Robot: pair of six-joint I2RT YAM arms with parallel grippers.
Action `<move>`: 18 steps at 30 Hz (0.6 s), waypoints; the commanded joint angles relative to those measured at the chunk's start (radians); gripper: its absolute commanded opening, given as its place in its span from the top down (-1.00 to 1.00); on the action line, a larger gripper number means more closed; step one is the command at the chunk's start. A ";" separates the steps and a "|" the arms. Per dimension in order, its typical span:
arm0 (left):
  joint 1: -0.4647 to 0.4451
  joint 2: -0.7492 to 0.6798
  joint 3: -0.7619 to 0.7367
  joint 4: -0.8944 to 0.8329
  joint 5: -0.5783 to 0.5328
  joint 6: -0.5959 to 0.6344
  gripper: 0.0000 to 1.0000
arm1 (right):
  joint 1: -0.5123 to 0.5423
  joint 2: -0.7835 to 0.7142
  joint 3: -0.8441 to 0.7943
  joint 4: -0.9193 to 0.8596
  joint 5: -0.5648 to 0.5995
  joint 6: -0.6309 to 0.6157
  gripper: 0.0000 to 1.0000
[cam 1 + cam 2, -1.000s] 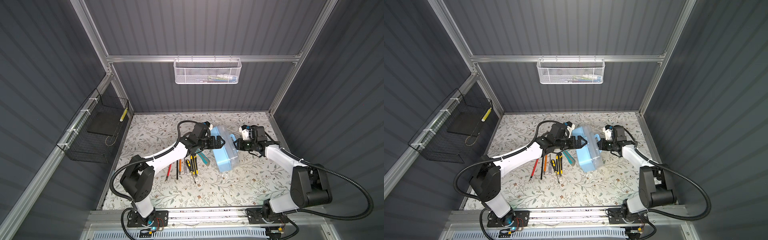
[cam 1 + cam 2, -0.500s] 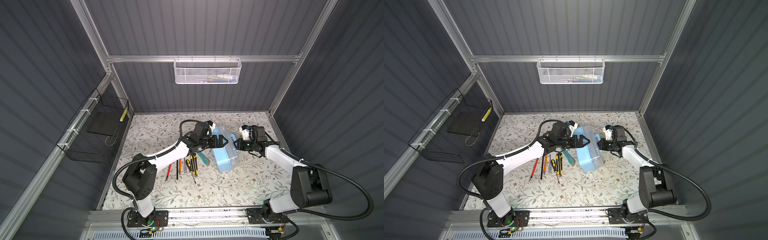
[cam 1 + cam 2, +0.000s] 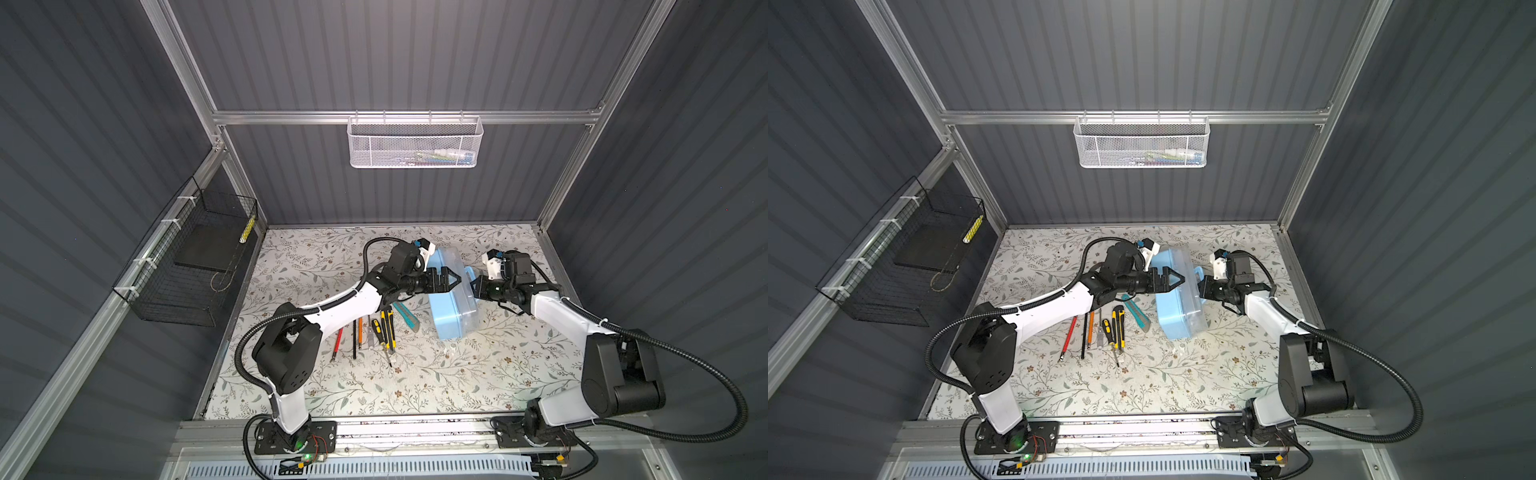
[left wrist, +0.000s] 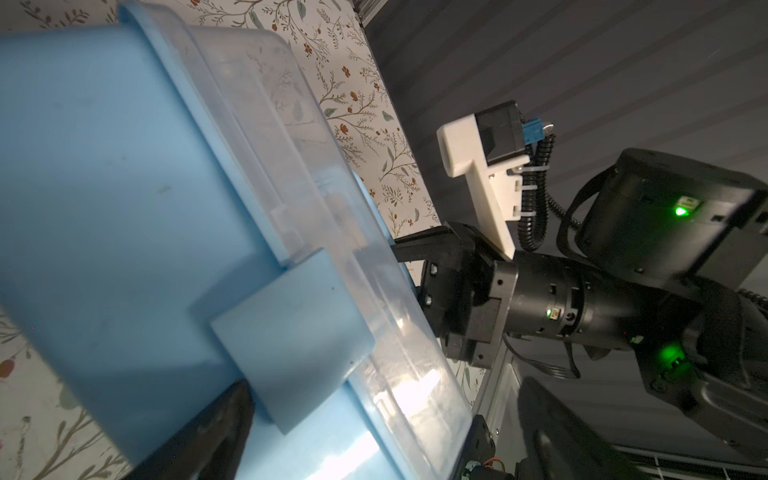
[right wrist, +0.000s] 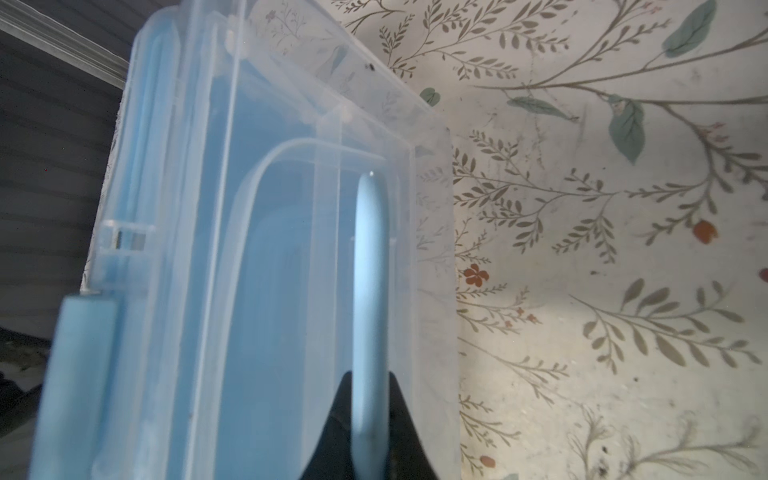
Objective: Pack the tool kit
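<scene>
The tool kit (image 3: 451,309) (image 3: 1177,316), a light-blue box with a clear lid, stands tipped on its long side at mid-table, lid facing the right arm. My right gripper (image 5: 370,419) (image 3: 473,286) is shut on its pale-blue arched handle (image 5: 369,270). My left gripper (image 3: 453,277) (image 3: 1177,279) is open at the box's upper edge. In the left wrist view its fingers (image 4: 216,428) straddle the box wall by the blue latch (image 4: 291,332), the lid (image 4: 374,316) running between them. What is inside the box is hard to tell.
Loose tools lie left of the box: a teal utility knife (image 3: 405,318), a yellow-black knife (image 3: 388,326), a yellow-black screwdriver (image 3: 379,334), a red screwdriver (image 3: 336,343). A white mesh basket (image 3: 415,143) hangs on the back wall, a black wire basket (image 3: 187,257) on the left wall.
My left gripper has moved to the right, onto the box's upper edge, staying open. The right gripper has barely moved, and the box has shifted and turned slightly.
</scene>
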 commanded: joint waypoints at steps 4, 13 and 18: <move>-0.039 0.036 0.008 0.223 0.196 -0.029 -0.99 | 0.065 0.007 -0.008 -0.026 0.024 -0.043 1.00; -0.042 0.007 -0.009 0.308 0.234 -0.041 -0.99 | 0.068 0.004 0.000 -0.059 0.124 -0.076 1.00; -0.041 -0.015 -0.025 0.393 0.253 -0.071 -0.99 | 0.068 0.007 -0.003 -0.063 0.154 -0.080 1.00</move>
